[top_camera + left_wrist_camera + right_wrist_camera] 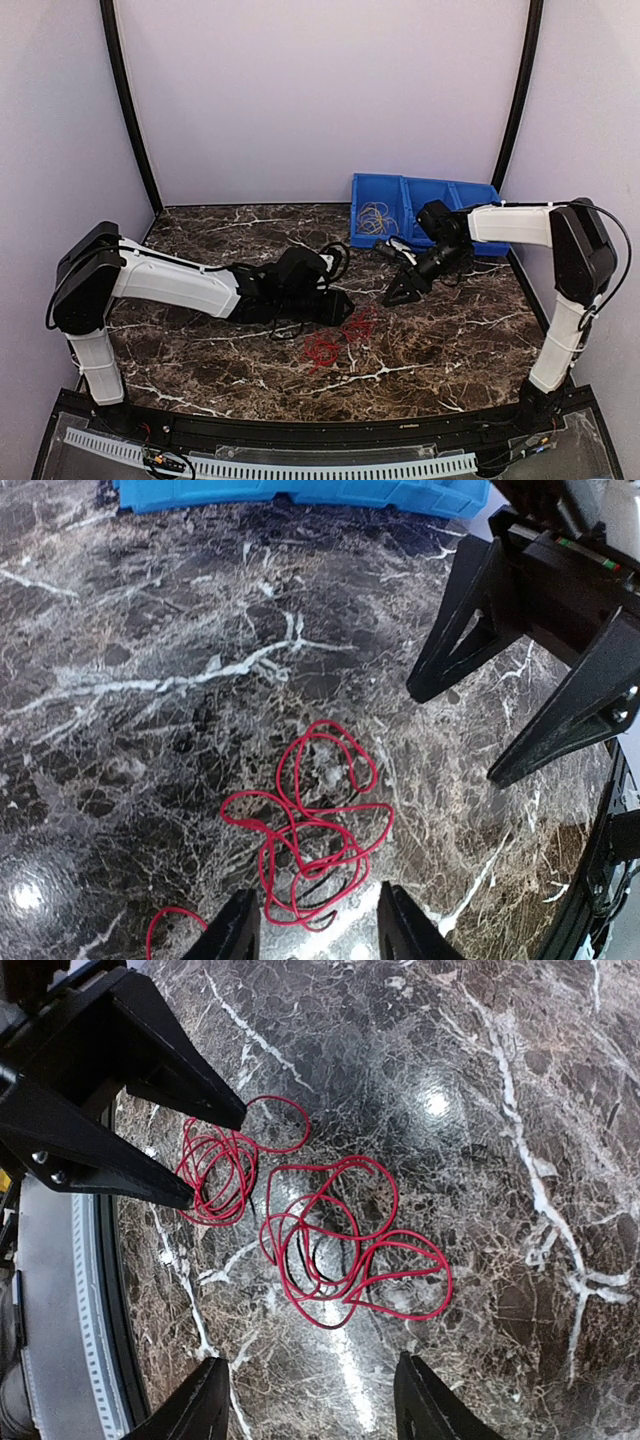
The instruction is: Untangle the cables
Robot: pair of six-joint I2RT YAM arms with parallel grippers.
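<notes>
Two loose tangles of red cable lie on the dark marble table. The larger red tangle sits between the two grippers, which face each other. My left gripper is open just short of it, and the tangle's nearest loops show between its fingertips without being pinched. My right gripper is open on the other side, nothing between its fingers. A tighter red coil lies beside the left gripper's fingertips. A yellow cable rests in the blue bin.
A blue divided bin stands at the table's back right, behind the right arm. The left arm stretches low across the table from the left. The table's front rail runs along the near edge.
</notes>
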